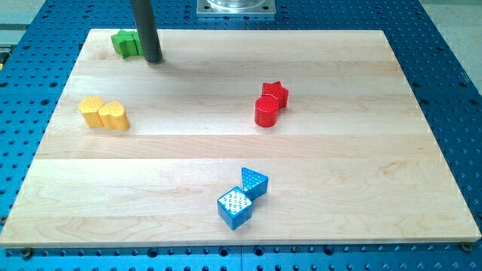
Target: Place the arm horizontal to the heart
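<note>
Camera view: my tip (154,59) partly hides the green block (125,43); no gripper shows.

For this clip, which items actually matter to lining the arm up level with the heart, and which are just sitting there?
In play:
yellow heart
my tip, at the view's top left, touching the green block

Lying about:
yellow hexagon
green block
red star
red cylinder
blue triangle
blue cube

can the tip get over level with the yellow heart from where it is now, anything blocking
Probably yes. My tip sits at the view's top left, right beside the green block. The yellow heart lies below it, touching another yellow block. The board between them looks bare.
</note>
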Robot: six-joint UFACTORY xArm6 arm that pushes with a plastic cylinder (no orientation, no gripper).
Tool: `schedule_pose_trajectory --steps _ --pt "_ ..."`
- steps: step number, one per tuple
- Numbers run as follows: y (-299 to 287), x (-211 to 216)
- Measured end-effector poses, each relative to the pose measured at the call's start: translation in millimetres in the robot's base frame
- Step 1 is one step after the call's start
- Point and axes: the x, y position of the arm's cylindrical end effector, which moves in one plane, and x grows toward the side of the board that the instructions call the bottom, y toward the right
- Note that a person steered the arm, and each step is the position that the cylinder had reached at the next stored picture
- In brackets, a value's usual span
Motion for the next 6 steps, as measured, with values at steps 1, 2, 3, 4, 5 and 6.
schedule_pose_trajectory --steps 1,2,3,4,5,6 --pt "0 8" --pt "0 17" --pt "0 18" --pt "18 19" --pt "25 70" --pt "52 126"
